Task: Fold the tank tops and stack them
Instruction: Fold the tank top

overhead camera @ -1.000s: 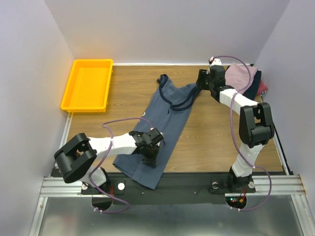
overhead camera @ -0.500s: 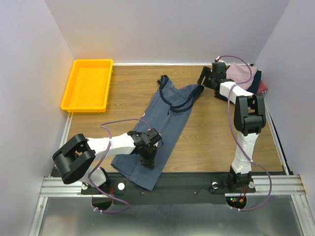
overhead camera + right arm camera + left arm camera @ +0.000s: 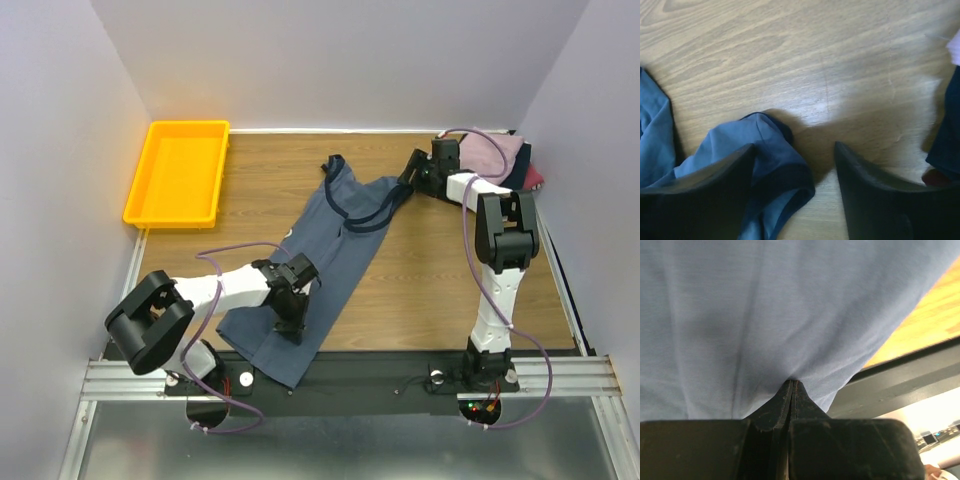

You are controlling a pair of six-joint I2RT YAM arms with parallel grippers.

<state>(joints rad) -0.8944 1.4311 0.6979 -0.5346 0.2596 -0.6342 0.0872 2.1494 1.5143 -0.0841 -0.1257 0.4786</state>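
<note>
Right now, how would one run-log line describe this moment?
left gripper: shut on slate-blue cloth tank top, near end | right gripper: open at far strap | top: spread out, unfolded

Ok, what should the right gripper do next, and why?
Probably close on the strap of the blue top: the right gripper is open with the strap partly between its jaws, while the left gripper pinches the top's near edge.

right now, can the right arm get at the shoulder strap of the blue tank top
Probably yes: the right gripper is open right above the shoulder strap of the slate-blue tank top, with a pile of other cloth right beside it.
</note>
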